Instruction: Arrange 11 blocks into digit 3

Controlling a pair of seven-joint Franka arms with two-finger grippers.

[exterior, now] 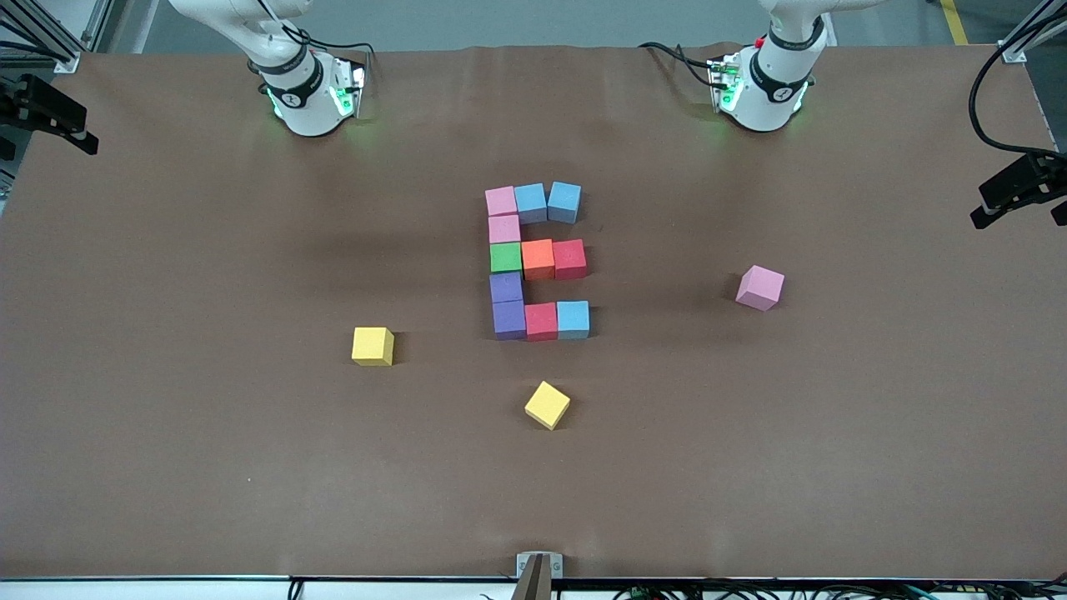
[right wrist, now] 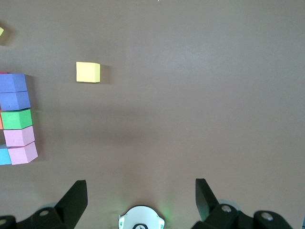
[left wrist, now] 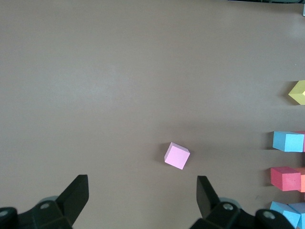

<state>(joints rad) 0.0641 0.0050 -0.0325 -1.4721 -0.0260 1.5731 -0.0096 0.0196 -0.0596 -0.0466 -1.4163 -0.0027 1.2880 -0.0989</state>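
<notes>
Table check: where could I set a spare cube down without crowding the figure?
Bare cloth lies between the digit 3 and the loose pink cube, and between the figure and the right arm's end above the yellow cube. It is tighter nearer the camera, where the tilted yellow cube sits.

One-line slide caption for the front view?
Eleven-cube digit 3 at table centre; a loose pink cube and two yellow cubes lie apart.
</notes>
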